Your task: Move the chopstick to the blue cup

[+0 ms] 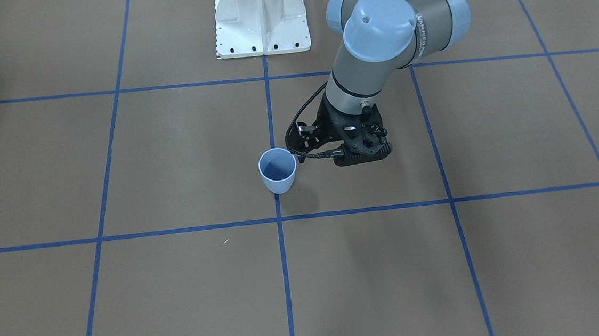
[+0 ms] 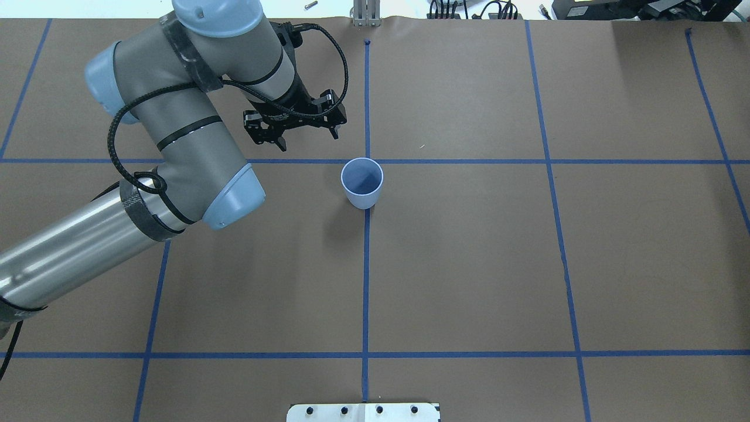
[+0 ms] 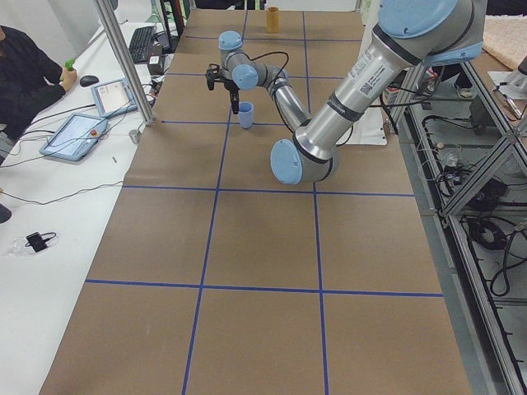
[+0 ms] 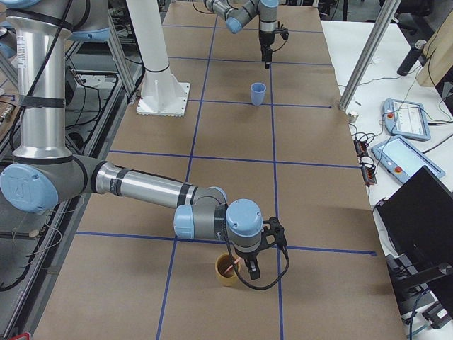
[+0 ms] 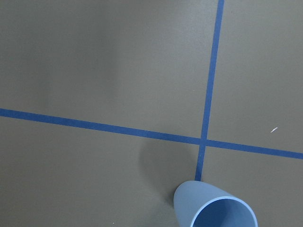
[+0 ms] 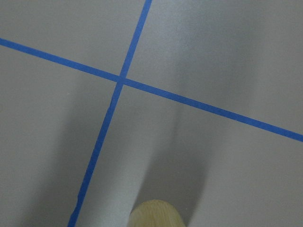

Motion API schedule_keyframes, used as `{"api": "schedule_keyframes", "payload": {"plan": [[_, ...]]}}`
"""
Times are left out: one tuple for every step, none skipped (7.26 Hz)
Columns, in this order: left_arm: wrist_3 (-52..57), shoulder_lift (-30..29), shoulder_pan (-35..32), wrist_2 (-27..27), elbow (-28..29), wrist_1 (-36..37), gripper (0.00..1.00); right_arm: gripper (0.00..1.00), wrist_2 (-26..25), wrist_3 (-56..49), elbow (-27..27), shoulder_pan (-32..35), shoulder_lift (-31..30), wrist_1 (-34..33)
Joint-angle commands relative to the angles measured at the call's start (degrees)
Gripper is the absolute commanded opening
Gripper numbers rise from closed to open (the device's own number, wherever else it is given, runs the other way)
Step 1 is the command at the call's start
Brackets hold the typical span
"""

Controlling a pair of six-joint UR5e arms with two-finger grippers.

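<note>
Blue cup (image 2: 362, 183) stands upright on the brown table (image 2: 469, 264) with its mouth open and showing a darker blue inside. Its base sits on the centre tape line (image 2: 365, 281), just on the robot's side of a crossing of the blue lines. Where the chopstick is cannot be told from any view.

The left pincer (image 2: 307, 139) hangs over the table near the cup, on the robot's left of it and a little farther out, not touching it. Its fingers (image 2: 280, 143) point down, spread wide, with nothing between them. The left wrist camera shows the cup's rim (image 5: 215, 208) at the bottom edge and a tiny pale fleck (image 5: 273, 129) on the table beyond the crossing.

Well apart, at the table's far right end, the right pincer (image 4: 251, 269) is high up near a tan cup (image 4: 227, 270). It is wide open. A white base plate (image 1: 261, 27) sits at the robot's edge of the table. A person's sleeve (image 3: 25, 66) shows at a side bench.
</note>
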Motion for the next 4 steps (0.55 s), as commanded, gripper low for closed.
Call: {"api": "schedule_keyframes", "payload": {"plan": [[0.1,0.4,0.1,0.0,-0.1,0.0,0.98,0.92,1.9,-0.2,0.2,-1.2,0.0,0.2],[0.1,0.4,0.1,0.0,-0.1,0.0,0.98,0.81,1.9,-0.2,0.1,-1.3,0.0,0.2],[0.1,0.4,0.1,0.0,-0.1,0.0,0.98,0.67,1.9,-0.2,0.1,-1.3,-0.3,0.2],[0.1,0.5,0.1,0.0,-0.1,0.0,0.98,0.57,2.0,-0.9,0.1,-1.3,-0.5,0.2]]}}
